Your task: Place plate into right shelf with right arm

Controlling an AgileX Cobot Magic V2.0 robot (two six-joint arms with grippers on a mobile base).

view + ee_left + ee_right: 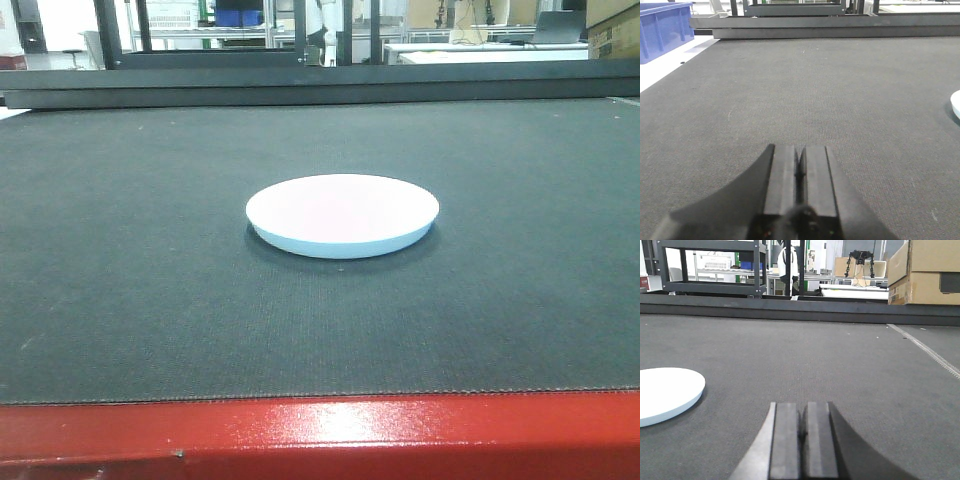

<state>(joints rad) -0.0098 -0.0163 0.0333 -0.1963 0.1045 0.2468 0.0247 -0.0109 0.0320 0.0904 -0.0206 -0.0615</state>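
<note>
The plate (342, 214), round and white with a pale blue rim, lies flat on the dark mat of the red-edged table (320, 435). In the right wrist view the plate (665, 392) sits to the left of my right gripper (803, 405), well apart from it. That gripper is shut with nothing between its fingers and hovers low over the mat. My left gripper (800, 148) is shut and empty too; only a sliver of the plate (956, 103) shows at its far right. The right shelf is out of view.
A dark raised bar (320, 85) closes the far end of the table. A blue bin (662, 27) stands off the table at the left. Cardboard boxes (930, 267) stand at the far right, and a black rack (710, 267) stands behind the table.
</note>
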